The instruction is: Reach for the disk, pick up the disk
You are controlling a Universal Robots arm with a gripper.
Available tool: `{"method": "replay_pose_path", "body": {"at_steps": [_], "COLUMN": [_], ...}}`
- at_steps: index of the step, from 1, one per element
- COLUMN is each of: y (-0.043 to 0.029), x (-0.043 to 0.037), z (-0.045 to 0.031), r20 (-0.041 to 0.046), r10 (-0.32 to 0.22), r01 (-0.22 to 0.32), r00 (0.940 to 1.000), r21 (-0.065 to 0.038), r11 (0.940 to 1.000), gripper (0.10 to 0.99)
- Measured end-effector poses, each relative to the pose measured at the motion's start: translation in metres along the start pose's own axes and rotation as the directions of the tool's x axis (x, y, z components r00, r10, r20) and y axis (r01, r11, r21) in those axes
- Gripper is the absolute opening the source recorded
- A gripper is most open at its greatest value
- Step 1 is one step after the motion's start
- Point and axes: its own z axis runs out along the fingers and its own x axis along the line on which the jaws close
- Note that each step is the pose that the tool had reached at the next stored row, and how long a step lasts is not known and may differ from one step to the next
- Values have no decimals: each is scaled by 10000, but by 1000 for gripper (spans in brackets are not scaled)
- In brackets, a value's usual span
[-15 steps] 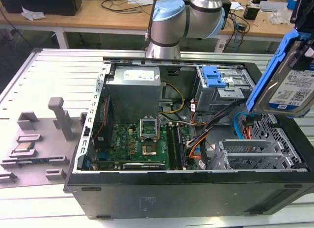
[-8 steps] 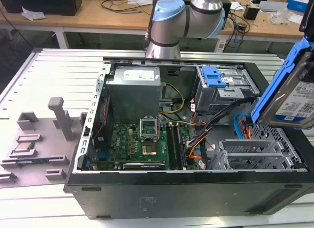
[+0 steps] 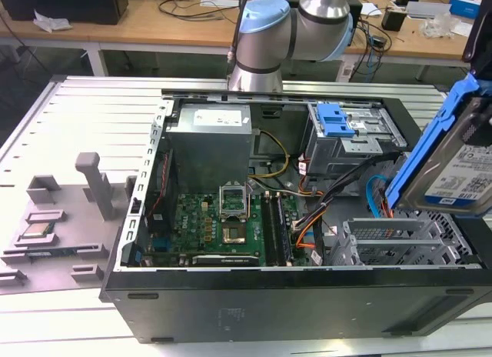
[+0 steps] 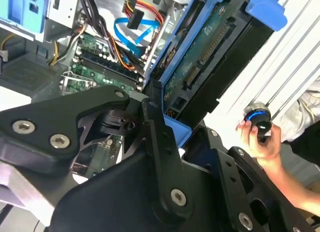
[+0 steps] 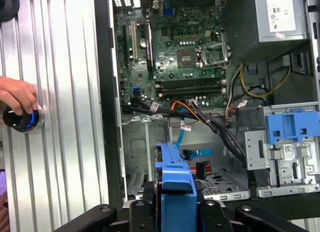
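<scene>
Exterior view has the disk (image 3: pixel 453 168) lifted clear above the open computer case (image 3: pixel 292 295), near the worktop's (image 3: pixel 92 111) edge. Hand (image 5: pixel 176 202) pinches its blue rails (image 5: pixel 175 174); it looks stiff, fairly heavy, fragile underneath, best gripped by those rails.

Bright, even light; faint glare.

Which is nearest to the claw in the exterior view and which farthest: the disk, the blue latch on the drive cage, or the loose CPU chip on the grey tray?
1. The disk, at the exterior view's right edge, lifted above the case and held in the claw.
2. The blue latch, on the drive cage toward the back.
3. The CPU chip, on the grey tray at the far left.
</scene>
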Motion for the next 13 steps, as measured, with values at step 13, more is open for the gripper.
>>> {"method": "replay_pose_path", "body": {"at_steps": [13], "y": [245], "x": [109], "z": [268], "r20": [-18], "r10": [-359], "r01": [359], "r00": [9994], "r21": [-9], "r11": [9994], "gripper": [369]}}
